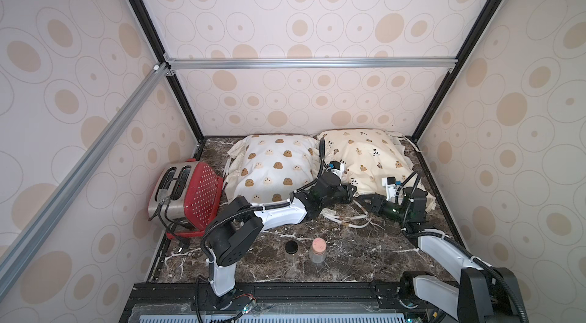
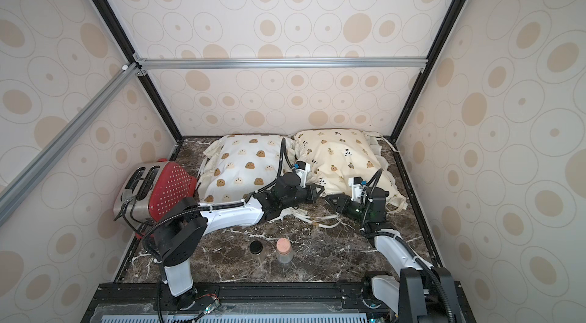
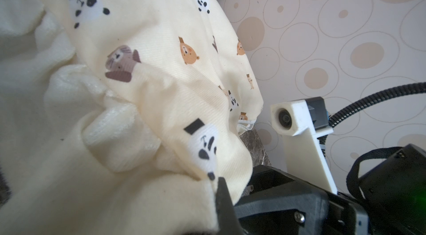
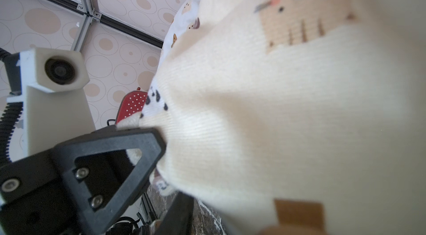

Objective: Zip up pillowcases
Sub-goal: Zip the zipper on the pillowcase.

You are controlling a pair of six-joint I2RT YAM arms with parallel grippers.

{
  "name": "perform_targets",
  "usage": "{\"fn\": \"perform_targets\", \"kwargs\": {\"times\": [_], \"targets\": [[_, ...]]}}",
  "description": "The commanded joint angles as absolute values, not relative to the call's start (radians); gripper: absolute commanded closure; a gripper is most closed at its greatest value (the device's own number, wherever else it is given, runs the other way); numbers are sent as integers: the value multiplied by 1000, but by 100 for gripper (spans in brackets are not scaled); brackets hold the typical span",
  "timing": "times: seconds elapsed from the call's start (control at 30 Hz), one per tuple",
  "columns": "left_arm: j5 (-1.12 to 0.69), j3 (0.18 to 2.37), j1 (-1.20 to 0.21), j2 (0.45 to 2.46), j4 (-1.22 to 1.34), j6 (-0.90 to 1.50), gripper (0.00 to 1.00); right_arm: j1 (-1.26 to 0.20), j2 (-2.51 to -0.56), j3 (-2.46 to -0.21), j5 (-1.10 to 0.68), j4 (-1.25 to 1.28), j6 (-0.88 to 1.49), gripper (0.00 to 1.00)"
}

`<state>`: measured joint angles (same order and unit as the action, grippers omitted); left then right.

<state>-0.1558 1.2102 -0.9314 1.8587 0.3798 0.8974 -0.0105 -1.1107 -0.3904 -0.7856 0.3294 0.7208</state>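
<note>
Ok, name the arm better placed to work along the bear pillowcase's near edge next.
Right, probably. The left tool is shut on the bear pillowcase at its near edge, anchoring it; the right tool sits beside, facing that edge.

Right wrist view: cream case [image 4: 288, 118] fills my frame, blurred at close range. In both top views: right gripper [image 1: 363, 202] too small for me to read its jaw gap; left gripper [image 1: 351, 192] tips buried in fabric.

no legible text anywhere; small tag [image 4: 162, 184] on cream pillowcase [image 4: 253, 107] edge too blurred to read.
</note>
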Motion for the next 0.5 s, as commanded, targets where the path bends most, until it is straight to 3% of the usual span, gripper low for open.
{"fn": "perform_targets", "kwargs": {"times": [0.0,0.47], "targets": [[-172,1219,-927,1816,417,880,100,-3,-1099,-405,-805,373,743,71],[-173,1216,-927,1813,421,880,100,8,-1136,-421,-796,403,773,71]]}}
